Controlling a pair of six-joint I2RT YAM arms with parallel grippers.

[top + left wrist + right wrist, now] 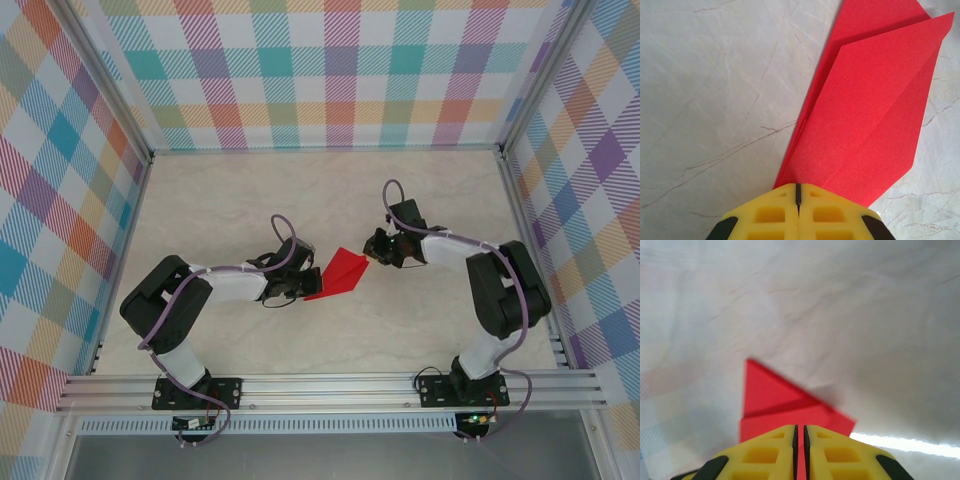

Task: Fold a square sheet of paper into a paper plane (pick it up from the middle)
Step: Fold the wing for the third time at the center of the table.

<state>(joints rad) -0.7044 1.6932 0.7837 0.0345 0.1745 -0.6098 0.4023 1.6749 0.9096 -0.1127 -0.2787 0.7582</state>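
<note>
**Step in hand.** Folding is partway done. The red paper (340,272) is no longer a flat square. It is a narrow, pointed shape of overlapping creased flaps, sitting at the middle of the worktop (220,200) between the two tools.

**Tool state.**
- The left tool (302,283) is pressed together on the near-left, narrow end of the red paper (865,115). In the left wrist view its fingers (770,215) meet on a thin seam.
- The right tool (372,252) is moving in at the far-right end. A red strip shows between its slightly open fingers (760,455).

**Arm pose.** Both arms are bent at the elbow, forearms low and angled inward toward each other.

**Next move (judgement).** Forming the next crease calls for coordinated travel: one tool anchors its end and the other swings its flap over. Pulling the tools apart risks tearing the sheet.
</note>
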